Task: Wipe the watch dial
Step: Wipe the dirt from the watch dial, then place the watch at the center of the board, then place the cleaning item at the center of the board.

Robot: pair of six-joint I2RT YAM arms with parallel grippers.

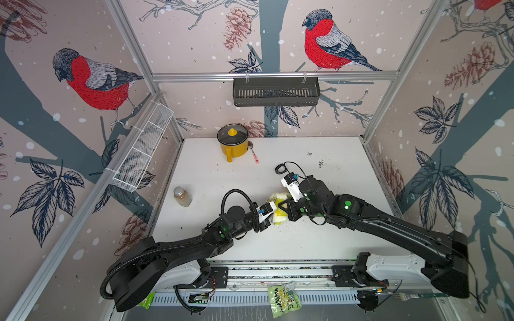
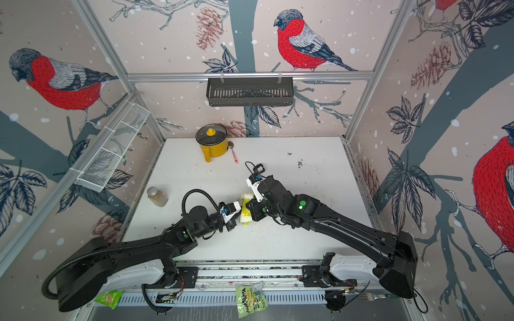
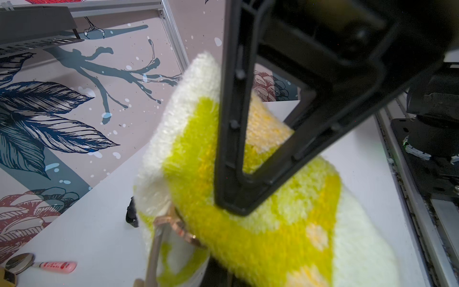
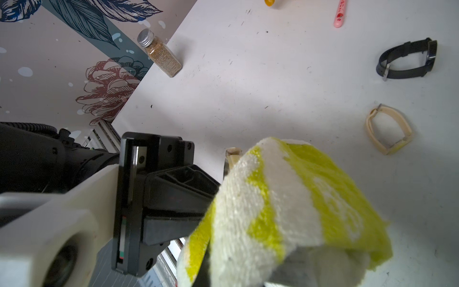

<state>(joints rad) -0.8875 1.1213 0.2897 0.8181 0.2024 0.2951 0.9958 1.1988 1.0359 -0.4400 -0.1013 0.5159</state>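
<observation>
Both sets of fingers are pressed together, and they meet over the middle of the desk (image 1: 306, 244). Your right fingers pinch the yellow-and-white cloth (image 3: 273, 223), with their tips sunk into the pile. Your left fingers are buried under that cloth in the right wrist view. I judge that they grip the watch (image 3: 185, 233) by its strap, though the grip itself is hidden. The watch is off the desk. Its rose-gold rim shows at the cloth's edge in the left wrist view, and a beige strap end (image 4: 232, 155) pokes out behind the cloth.

To wipe well, hold the watch steady with the left and let the right do the travelling. Use short, light strokes across the glass, with flat pile on the dial rather than a bunched fold. Go gently, because a hard push could twist the watch out of a strap hold.

Taking the back wall as 12 o'clock, a black watch (image 4: 407, 59) lies at 12 from the fingers, with a beige band loop (image 4: 388, 129) between it and the cloth. The spice jar (image 1: 182, 196) stands at 9, well apart. The yellow pot (image 1: 233, 144) and pink-handled spoon (image 1: 254, 155) sit at 11.
</observation>
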